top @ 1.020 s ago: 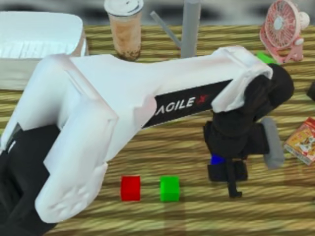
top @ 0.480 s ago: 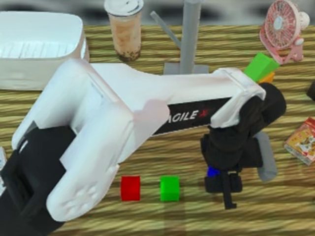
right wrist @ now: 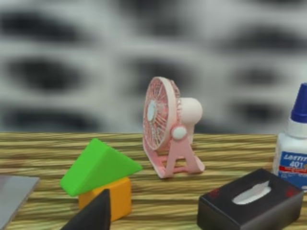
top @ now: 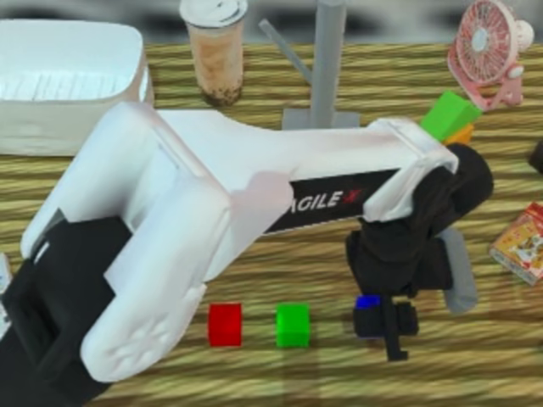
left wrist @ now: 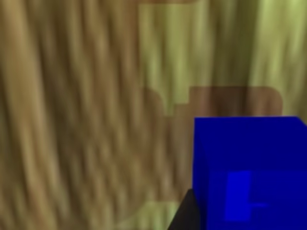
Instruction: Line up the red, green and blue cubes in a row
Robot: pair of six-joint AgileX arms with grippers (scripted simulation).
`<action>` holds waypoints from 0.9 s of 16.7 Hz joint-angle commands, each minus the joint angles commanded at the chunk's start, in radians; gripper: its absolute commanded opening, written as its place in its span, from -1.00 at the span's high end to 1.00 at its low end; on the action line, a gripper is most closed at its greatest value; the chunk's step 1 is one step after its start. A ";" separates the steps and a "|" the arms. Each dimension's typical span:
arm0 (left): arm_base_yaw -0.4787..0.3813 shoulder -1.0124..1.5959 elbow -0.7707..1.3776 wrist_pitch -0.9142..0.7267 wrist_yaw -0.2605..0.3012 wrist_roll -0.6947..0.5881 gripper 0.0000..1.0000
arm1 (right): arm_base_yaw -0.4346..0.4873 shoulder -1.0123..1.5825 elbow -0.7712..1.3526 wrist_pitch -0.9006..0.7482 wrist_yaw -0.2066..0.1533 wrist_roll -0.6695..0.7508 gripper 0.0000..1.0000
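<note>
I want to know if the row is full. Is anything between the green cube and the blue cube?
No. In the top view only bare striped tabletop lies between the small bright green cube and the deep blue cube.

small cubes: three. one red cube (top: 225,325), one green cube (top: 293,326), one blue cube (top: 367,302). light-green wedge block (right wrist: 98,166): one. orange block (right wrist: 115,197): one, under the wedge. pink desk fan (top: 490,48): one. drink cup with lid (top: 215,47): one. white bin (top: 68,80): one. grey stand (top: 325,68): one. black tissue box (right wrist: 249,201): one. glue bottle (right wrist: 295,142): one. printed box (top: 523,242) at the table's right edge: one. robot arm in the top view: one.
</note>
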 joint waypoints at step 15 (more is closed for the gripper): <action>0.002 -0.003 0.017 -0.018 0.000 0.001 -1.00 | 0.000 0.000 0.000 0.000 0.000 0.000 -1.00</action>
